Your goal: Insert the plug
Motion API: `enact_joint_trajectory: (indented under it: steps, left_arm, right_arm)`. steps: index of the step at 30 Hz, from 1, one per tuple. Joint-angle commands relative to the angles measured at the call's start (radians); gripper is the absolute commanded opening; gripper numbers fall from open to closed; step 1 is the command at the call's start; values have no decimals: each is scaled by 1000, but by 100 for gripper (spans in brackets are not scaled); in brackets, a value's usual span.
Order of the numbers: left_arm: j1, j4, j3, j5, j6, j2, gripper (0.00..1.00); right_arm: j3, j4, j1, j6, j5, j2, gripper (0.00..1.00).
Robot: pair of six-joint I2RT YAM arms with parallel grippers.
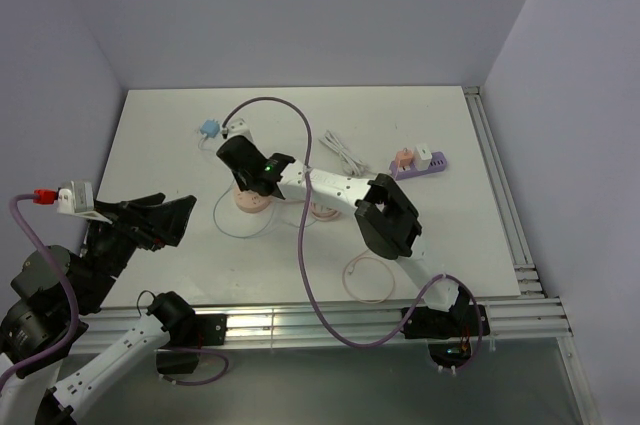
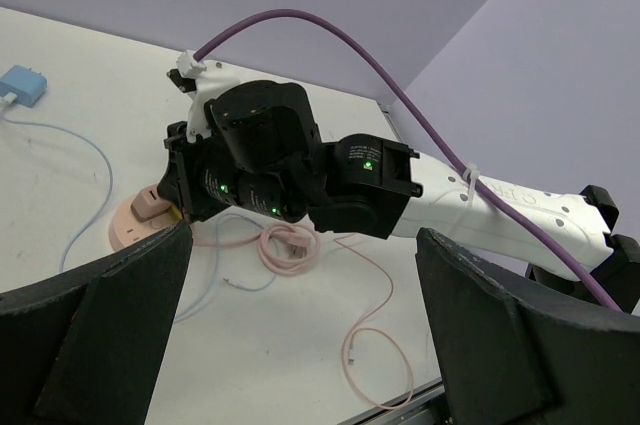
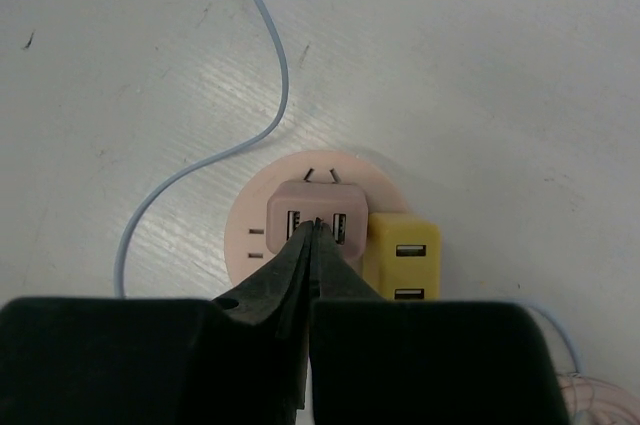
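Observation:
A pink USB plug (image 3: 300, 197) sits on a round pink socket base (image 3: 247, 220), which lies left of centre on the table (image 1: 250, 202). A yellow adapter (image 3: 403, 253) sits on the base beside the plug. My right gripper (image 3: 312, 229) is shut and holds nothing, its tips resting on the plug's top between the two USB ports. In the top view it (image 1: 243, 175) hangs over the base. My left gripper (image 2: 300, 345) is open and empty, near the table's front left (image 1: 150, 220), facing the right arm.
A blue plug (image 1: 209, 129) and a white cable (image 1: 238, 130) lie at the back. A purple power strip (image 1: 432, 163) with a pink plug (image 1: 401, 160) lies at the right. A coiled pink cable (image 2: 290, 245) and a thin blue cable (image 3: 255, 115) trail around the base.

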Motion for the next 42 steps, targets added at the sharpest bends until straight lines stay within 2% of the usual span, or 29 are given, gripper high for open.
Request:
enact_joint_trajectory:
  steps: [1,12,17,27,35,42]
  left_arm:
    - [3,12,3,10,-9,2,99]
    - [3,15,2,14,-14,6,100]
    - [2,12,3,10,-14,-1,100]
    - [2,18,0,19,-14,8,99]
    - [2,29,-5,28,-17,16,99]
    - [3,24,-1,27,-20,16,99]
  right_arm:
    - [20,31,-9,13,-1,-23,0]
    - [66,58,-9,-33,32,-104,0]
    - [-14,96,-3,-21,27,-133,0]
    - [-69,87,4,49,-22,-24,0]
    - [-48,114,1,19,-14,-20,0]
    - [-91,191,9,-26,22,-148,0]
